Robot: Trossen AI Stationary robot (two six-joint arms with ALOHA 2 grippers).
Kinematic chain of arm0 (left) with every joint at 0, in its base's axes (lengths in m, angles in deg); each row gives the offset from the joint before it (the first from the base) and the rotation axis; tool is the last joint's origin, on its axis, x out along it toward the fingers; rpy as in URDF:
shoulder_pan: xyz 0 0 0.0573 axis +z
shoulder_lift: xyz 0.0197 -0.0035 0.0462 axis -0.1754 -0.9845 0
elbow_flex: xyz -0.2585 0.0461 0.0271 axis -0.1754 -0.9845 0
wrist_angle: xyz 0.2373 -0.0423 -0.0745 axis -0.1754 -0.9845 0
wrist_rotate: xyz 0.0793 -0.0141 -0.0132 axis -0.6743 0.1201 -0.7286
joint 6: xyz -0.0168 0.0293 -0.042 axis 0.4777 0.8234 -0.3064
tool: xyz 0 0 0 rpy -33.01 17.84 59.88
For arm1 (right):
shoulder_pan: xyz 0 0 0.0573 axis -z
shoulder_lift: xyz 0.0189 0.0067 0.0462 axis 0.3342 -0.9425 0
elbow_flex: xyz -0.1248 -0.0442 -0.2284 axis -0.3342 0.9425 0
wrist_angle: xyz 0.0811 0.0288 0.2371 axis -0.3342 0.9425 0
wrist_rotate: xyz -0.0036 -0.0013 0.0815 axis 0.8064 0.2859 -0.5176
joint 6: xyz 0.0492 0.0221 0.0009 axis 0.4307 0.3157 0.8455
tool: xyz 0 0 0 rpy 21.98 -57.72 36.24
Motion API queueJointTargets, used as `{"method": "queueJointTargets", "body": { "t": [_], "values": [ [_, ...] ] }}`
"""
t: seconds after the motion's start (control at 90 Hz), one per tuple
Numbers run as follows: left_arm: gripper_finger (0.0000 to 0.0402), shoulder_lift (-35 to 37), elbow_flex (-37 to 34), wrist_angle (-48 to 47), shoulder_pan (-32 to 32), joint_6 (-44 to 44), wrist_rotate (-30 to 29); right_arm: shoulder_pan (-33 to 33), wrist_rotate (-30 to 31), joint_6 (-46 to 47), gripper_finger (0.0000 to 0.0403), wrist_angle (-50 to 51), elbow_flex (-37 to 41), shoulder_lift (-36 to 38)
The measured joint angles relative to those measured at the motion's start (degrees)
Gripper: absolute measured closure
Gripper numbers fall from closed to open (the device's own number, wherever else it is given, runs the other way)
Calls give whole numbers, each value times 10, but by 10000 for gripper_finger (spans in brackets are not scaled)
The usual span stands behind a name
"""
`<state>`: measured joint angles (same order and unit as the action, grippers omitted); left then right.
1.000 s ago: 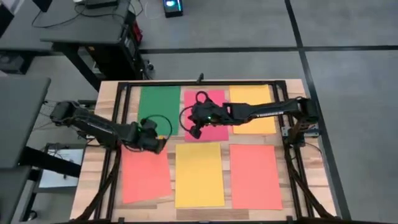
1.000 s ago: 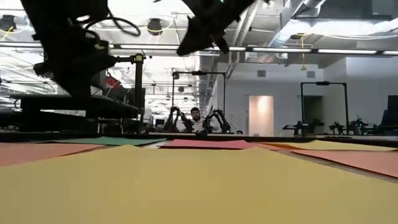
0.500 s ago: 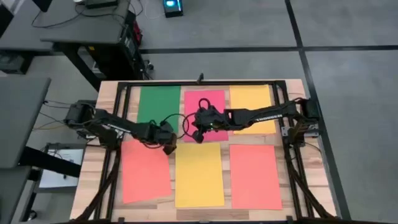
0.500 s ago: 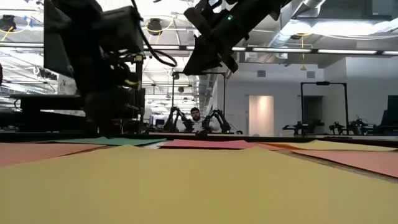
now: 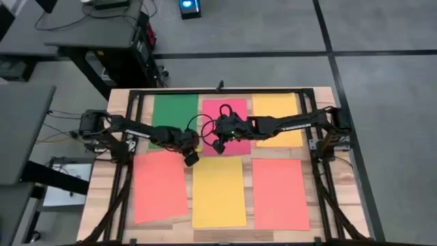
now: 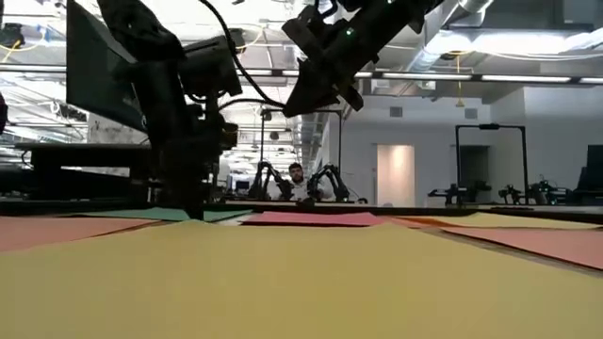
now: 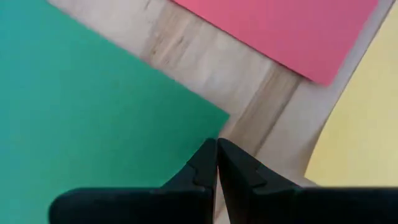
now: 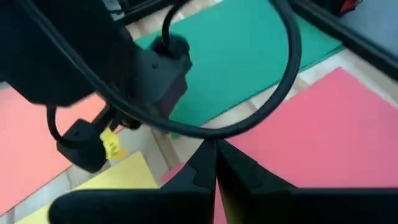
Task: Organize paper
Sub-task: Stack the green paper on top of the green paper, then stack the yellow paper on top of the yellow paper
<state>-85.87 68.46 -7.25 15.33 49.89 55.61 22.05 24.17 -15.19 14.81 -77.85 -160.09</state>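
Six sheets of paper lie flat on the wooden table (image 5: 321,96) in two rows of three. Far row: green sheet (image 5: 174,113), pink-red sheet (image 5: 235,113), orange-yellow sheet (image 5: 276,116). Near row: salmon sheet (image 5: 159,188), yellow sheet (image 5: 218,195), second salmon sheet (image 5: 280,195). Narrow strips of bare wood separate the sheets, so none appears to overlap; the left salmon sheet sits slightly skewed against its neighbours.

The left gripper (image 5: 190,158) hangs low at the meeting of four sheets, just off the near corner of the green sheet (image 7: 93,118), with the pink-red sheet (image 7: 280,31) and the yellow sheet (image 7: 360,124) close by. Its fingers are pressed together, nothing between them, and its tip appears to be at or near the table surface in the low view (image 6: 193,202), though contact cannot be confirmed. A closed tip at a corner suits nudging or pinning a thin sheet, probably to square it with the grid.

The right gripper (image 5: 217,145) is raised over the near edge of the pink-red sheet (image 8: 323,137), fingers likewise pressed together and empty, close beside the left arm.

Open room is scant: the bare gaps are narrow, and the black frame (image 5: 205,91) bounds the far and side edges. The two wrists nearly meet, so a move toward each other risks contact.
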Motion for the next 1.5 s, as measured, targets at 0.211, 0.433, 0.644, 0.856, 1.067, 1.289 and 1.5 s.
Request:
{"method": "queueJointTargets", "body": {
  "t": [0.211,0.433,0.644,0.856,1.067,1.289,1.5],
  "values": [
    [402,-9,0,12,1,4,1,1,0,-10,403,4,0,9],
    [402,-2,-1,8,5,-3,-2,2,0,-11,403,6,0,10],
    [402,8,3,-3,5,-27,-5,2,0,-12,403,5,0,10],
    [402,17,10,-8,2,-32,-15,1,0,-10,403,6,0,10],
    [402,37,11,-17,2,-36,-35,1,0,-9,403,6,0,10],
    [402,110,11,-89,12,-48,-138,25,-5,4,403,-20,7,-2],
    [402,181,11,-171,53,-81,-173,54,-59,27,403,-25,7,-34]
  ]
}}
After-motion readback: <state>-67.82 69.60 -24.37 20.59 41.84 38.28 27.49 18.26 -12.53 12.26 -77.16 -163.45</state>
